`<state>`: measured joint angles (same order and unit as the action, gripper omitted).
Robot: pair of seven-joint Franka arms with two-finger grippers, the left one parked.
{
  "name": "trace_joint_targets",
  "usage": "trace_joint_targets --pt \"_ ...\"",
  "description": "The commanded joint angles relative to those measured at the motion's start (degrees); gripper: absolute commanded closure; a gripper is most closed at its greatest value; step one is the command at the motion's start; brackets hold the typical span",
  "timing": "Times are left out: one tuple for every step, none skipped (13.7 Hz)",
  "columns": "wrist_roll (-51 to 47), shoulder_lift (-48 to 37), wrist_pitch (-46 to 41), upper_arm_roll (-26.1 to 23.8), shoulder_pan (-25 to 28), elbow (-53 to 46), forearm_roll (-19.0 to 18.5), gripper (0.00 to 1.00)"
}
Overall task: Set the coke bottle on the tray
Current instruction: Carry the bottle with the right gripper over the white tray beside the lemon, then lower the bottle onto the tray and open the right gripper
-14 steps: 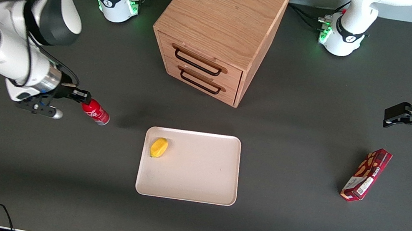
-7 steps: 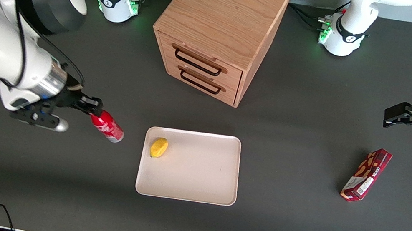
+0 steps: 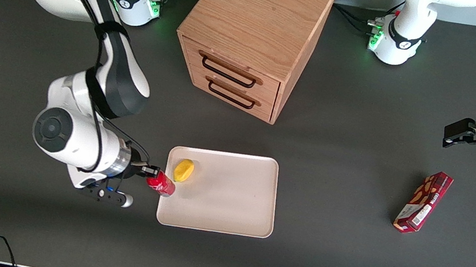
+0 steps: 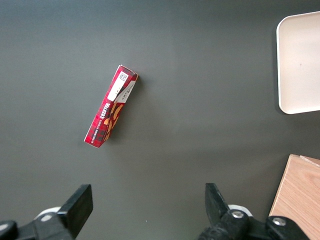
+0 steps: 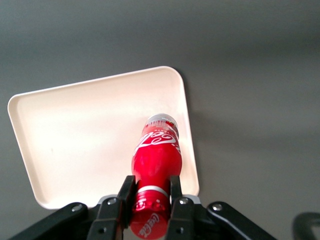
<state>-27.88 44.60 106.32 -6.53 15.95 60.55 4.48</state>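
My right gripper (image 3: 152,172) is shut on the neck of the coke bottle (image 3: 161,184), a small glossy red bottle with white lettering. It holds the bottle tilted over the edge of the cream-white tray (image 3: 231,201) that faces the working arm's end of the table. In the right wrist view the gripper (image 5: 150,192) clamps the bottle (image 5: 156,160) just below its red cap, with the bottle's base over the tray (image 5: 75,135) near its rim. I cannot tell whether the bottle touches the tray.
A yellow lump (image 3: 184,170) lies in the tray beside the bottle. A wooden two-drawer cabinet (image 3: 255,34) stands farther from the front camera than the tray. A dark red snack box (image 3: 423,201) lies toward the parked arm's end, also in the left wrist view (image 4: 110,111).
My right gripper has carried the bottle from the bare table at the working arm's end sideways and nearer the front camera, to the tray's edge. The grip has stayed shut.
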Motion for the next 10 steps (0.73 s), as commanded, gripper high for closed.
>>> trace_joint_targets --pt "-1.3 4.25 3.0 1.26 1.01 -4.03 0.44 1.0" --pt "-1.3 5.13 4.5 1.26 1.1 -4.03 0.44 1.0" --pt "-1.3 6.01 6.08 1.34 1.54 -3.95 0.44 1.0" --pt "-1.39 6.81 7.22 1.34 1.8 -3.95 0.44 1.0" --pt "-1.39 7.42 7.67 1.26 1.72 -3.95 0.44 1.0" --pt "-1.48 7.52 7.68 1.34 1.72 -3.95 0.44 1.0" --pt "-1.48 7.52 7.68 1.34 1.72 -3.95 0.44 1.0" --pt "-1.48 7.52 7.68 1.26 1.54 -3.95 0.53 1.0" --pt "-1.48 7.52 7.68 1.34 1.37 -3.95 0.53 0.75" --pt "-1.56 7.43 7.68 1.26 1.28 -3.95 0.62 0.41"
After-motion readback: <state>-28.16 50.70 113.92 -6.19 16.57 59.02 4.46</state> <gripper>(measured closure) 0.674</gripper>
